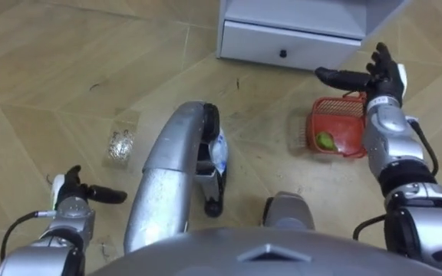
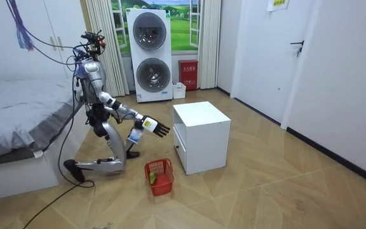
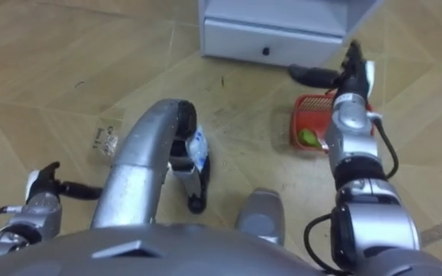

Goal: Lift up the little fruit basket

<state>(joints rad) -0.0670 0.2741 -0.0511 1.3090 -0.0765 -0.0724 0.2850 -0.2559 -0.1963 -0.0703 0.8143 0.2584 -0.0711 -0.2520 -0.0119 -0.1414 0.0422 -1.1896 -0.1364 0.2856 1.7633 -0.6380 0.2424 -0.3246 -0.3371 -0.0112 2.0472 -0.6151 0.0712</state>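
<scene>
Near left, the left hand point(image 1: 75, 201) hung loosely unclenched; far right, the right hand point(image 1: 382, 77) hovered, fingers spread, above the red plastic mesh basket point(image 1: 330, 107) holding a green fruit point(image 1: 326, 141).

Bright, even light, soft shadows.

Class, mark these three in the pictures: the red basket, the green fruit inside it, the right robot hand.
red basket point(image 1: 336, 107), left eye view, far mesh wall.
green fruit point(image 1: 326, 141), left eye view, its middle.
right robot hand point(image 1: 384, 80), left eye view, middle of the hand.
</scene>
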